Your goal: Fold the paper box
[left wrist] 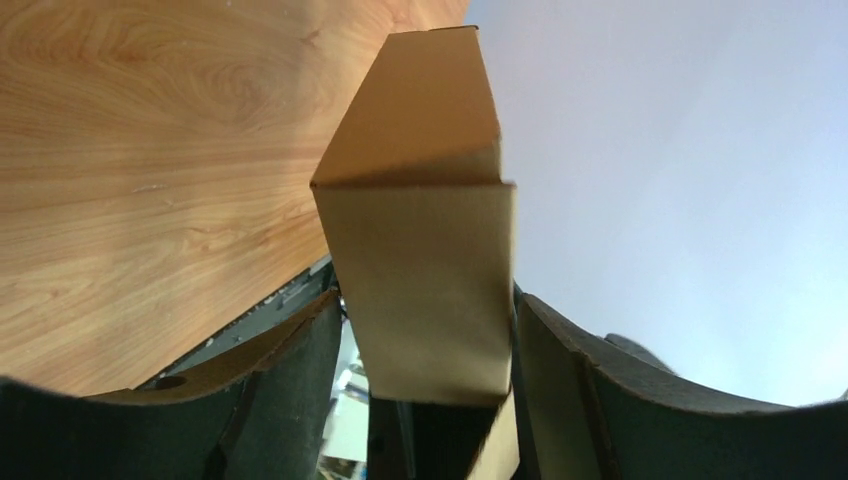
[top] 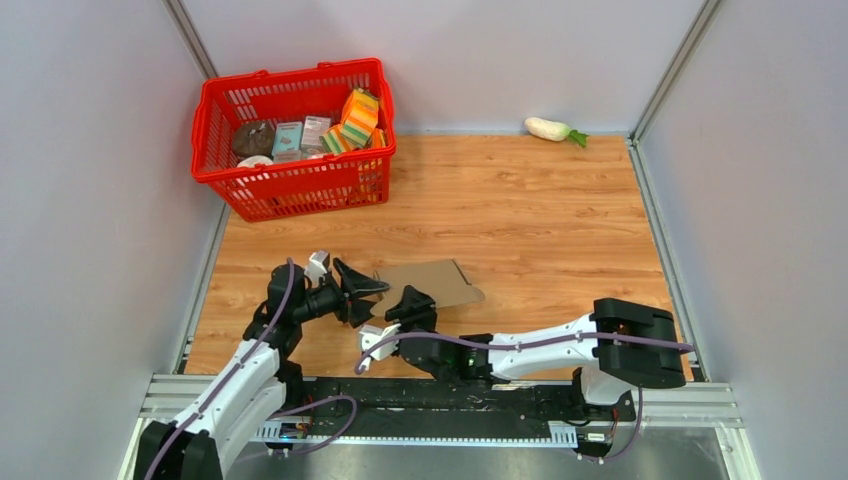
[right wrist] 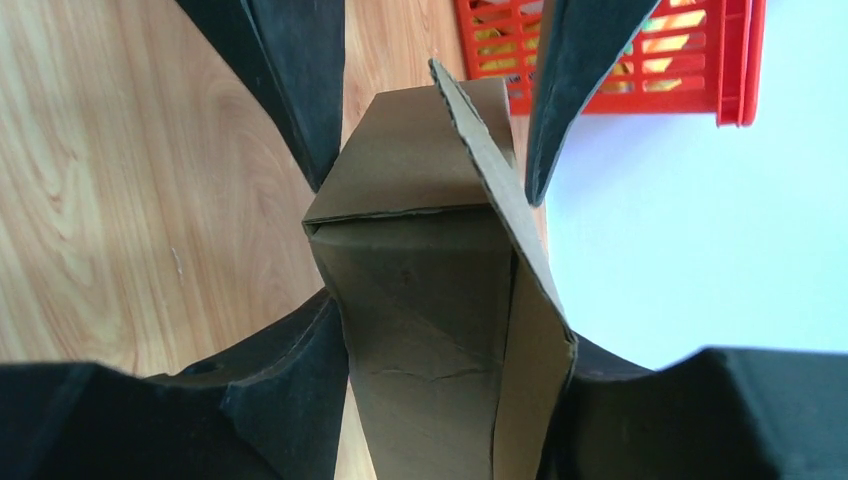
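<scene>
Well apart from the red basket [top: 295,165], the paper box [top: 437,282] lies with its long axis left to right, the left gripper [top: 370,295] opening at its left end and the right gripper [top: 410,305] clamped on its near edge.

Both arms reach low and forward, and I have the hands meeting at centre.
My left arm [top: 240,380] angles up from its base with the elbow bent, and the left hand [top: 362,290] is turned rightward. My right arm [top: 540,350] lies stretched out leftward and low, with the right hand [top: 410,305] just beside the other. The right hand's fingers press on opposite faces of the paper box [top: 440,280].
</scene>
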Robot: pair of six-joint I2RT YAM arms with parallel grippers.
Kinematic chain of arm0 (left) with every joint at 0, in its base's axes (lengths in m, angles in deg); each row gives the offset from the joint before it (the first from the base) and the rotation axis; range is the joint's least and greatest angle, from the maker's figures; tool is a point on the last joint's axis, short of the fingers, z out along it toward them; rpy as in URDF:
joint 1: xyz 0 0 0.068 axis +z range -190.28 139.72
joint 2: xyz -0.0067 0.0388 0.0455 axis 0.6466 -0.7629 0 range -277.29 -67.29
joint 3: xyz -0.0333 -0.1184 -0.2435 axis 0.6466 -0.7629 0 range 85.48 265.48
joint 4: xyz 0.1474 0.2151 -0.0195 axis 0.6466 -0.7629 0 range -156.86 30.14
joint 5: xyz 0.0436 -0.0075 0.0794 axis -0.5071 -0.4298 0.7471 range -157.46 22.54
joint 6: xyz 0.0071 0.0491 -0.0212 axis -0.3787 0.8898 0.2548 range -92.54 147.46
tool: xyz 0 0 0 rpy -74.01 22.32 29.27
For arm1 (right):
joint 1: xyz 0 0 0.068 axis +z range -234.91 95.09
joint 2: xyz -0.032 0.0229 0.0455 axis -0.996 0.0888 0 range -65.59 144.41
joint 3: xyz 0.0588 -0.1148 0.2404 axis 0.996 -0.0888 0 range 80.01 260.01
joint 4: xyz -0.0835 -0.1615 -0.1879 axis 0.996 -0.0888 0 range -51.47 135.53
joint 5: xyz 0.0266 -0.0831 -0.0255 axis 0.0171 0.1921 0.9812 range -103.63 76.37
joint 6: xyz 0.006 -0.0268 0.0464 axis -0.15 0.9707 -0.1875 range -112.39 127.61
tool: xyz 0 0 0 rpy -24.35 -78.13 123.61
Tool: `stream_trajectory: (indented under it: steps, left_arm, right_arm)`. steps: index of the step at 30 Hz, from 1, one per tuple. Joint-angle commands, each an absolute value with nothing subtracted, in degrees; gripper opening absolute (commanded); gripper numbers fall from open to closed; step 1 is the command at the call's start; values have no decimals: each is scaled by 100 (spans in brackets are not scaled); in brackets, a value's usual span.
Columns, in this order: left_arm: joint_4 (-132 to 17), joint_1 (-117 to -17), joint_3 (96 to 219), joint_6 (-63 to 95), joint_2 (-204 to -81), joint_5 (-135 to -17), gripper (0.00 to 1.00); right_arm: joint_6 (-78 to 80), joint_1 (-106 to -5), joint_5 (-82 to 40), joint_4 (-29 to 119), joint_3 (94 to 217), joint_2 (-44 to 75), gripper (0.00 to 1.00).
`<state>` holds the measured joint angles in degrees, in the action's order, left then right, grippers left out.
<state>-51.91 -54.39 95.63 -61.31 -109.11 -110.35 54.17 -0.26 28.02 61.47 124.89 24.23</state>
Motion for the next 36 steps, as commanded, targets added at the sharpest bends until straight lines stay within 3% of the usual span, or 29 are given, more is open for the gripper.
stream_trajectory:
  steps: [1,5,7,10,11,19,28,31,32,36]
  left_arm:
    - [-6194,-5435,9998,-5280,-10448,-10772,73]
    - [-7248,-5443,10523,-3694,-9780,-10193,74]
    - [-8504,-5435,10876,-2900,-9412,-9415,75]
    - [-9780,-5435,11386,-1888,-8902,-8271,76]
    - [-10061,-5435,11500,-1625,-8786,-8084,76]
    - [-9748,-5435,11229,-1612,-8565,-8037,76]
    - [-9114,-5435,10711,-1763,-8838,-8512,71]
    - [-9176,-5435,10588,-1780,-8724,-8600,71]
    - [-9193,-5435,10552,-1789,-8689,-8618,71]
    - [-9001,-5435,10429,-1701,-8627,-8881,74]
  right_arm:
    - [5192,122,3409,6355,12378,2134,41]
    - [4585,202,3742,5654,12299,1906,40]
    - [4208,211,3805,5240,12334,1765,40]
    - [3329,124,3359,3880,12735,1414,41]
    - [2779,27,2704,2953,12930,1326,41]
    - [1956,-1379,-945,-174,14838,1982,42]
    - [2404,-2039,-1274,-1151,16605,3731,49]
    - [2405,-2083,-1469,-898,16755,3926,57]
    - [2378,-2092,-1468,-827,16772,3927,68]
    - [2211,-2206,-1486,-511,16746,3821,84]
